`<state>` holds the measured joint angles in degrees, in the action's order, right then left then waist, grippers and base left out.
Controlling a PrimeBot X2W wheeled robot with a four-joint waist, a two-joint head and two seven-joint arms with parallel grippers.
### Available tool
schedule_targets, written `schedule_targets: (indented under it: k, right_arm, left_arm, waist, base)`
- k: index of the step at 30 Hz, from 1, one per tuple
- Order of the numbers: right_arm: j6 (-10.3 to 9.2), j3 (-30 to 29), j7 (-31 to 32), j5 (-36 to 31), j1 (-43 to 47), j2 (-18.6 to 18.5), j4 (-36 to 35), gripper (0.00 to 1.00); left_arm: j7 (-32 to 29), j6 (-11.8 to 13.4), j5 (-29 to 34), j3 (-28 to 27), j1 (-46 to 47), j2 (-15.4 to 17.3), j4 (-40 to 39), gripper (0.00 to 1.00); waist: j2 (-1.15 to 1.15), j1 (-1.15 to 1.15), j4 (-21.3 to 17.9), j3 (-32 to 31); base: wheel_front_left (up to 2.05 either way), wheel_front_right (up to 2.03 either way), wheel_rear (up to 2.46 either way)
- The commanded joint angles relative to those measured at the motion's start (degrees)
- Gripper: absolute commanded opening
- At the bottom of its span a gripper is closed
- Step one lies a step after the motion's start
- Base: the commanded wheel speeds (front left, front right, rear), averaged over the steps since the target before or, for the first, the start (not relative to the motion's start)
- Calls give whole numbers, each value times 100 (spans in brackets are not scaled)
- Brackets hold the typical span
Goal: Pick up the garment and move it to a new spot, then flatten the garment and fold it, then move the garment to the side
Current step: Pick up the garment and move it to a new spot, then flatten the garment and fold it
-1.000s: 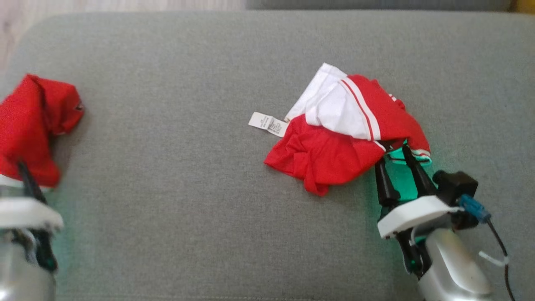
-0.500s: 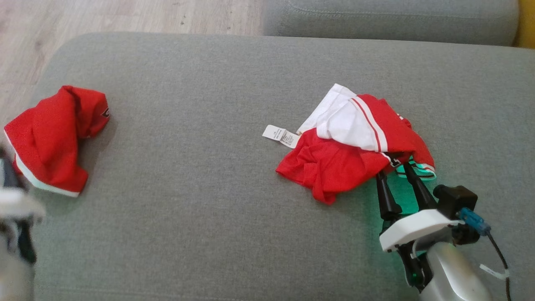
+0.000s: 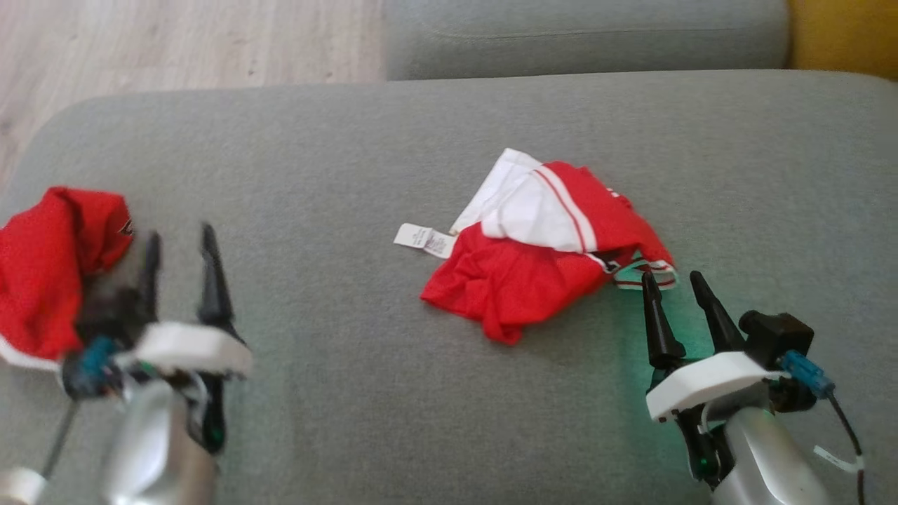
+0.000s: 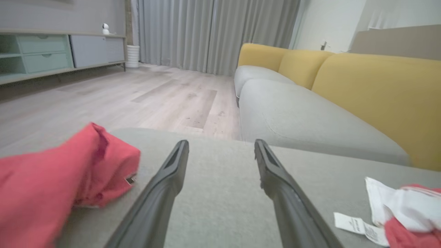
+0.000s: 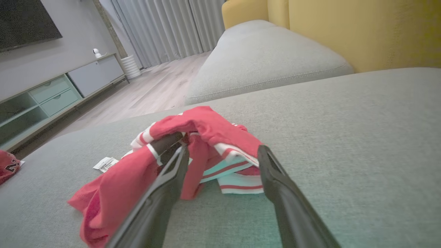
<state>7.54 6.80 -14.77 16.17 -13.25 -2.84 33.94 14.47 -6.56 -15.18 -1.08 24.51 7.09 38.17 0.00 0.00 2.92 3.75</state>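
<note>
The head camera has swung between looks, so I judge the change only against the cloth. A moment ago the right gripper had its fingertips tucked at the garment's striped hem. Now they stand just short of it, with the jaws spread and nothing between them. The left gripper has come up into the lower left of the head view. It is blurred with motion and also spread wide and empty, just beside a second red cloth lying at the left end of the grey cushion. I read this as a failed or abandoned first grasp (the pick-up hasn't begun, let alone the flattening). The next move likely calls for closing on that near hem. The garment sits crumpled right of centre on the cushion, red mesh bunched in front with a white sleeve folded over the top. Its thin red stripe shows, and a small white label pokes out to the left. In the right wrist view the hem lies between the two fingers, and the left finger overlaps the red bunch.
</note>
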Motion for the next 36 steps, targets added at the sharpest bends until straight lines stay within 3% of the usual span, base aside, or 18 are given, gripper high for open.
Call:
schedule_targets:
  k: [1,8,18,26,32,36]
  right_arm:
    - [-5,91,-23,-68,-4,-4,-176,100]
    - [-5,51,-23,-116,203,-4,-148,100]
    - [-5,74,-23,-117,249,-4,-199,100]
    - [-5,959,-23,-334,-732,-4,-562,100]
    - [-5,1388,-1,-814,-1493,-4,587,100]
    - [-5,1254,166,-1316,-1832,-4,1528,100]
  left_arm:
    - [52,21,123,-131,-100,44,-295,100]
    - [52,70,357,-235,-1118,-308,-682,100]
    - [52,55,390,-75,-1812,-417,-1040,100]
    - [52,88,50,509,-1798,-420,-1036,100]
    - [52,134,-169,816,-1778,-421,-959,100]
    - [52,147,-307,901,-1741,-421,-916,100]
  waist:
    - [0,0,-145,-90]
    - [0,0,-271,-250]
    - [0,0,-187,-231]
    - [0,0,-30,27]
    - [0,0,182,136]
    - [0,0,291,219]
  base:
    - [0,0,0]
    - [0,0,0]
    - [0,0,0]
    - [0,0,0]
    - [0,0,0]
    - [0,0,0]
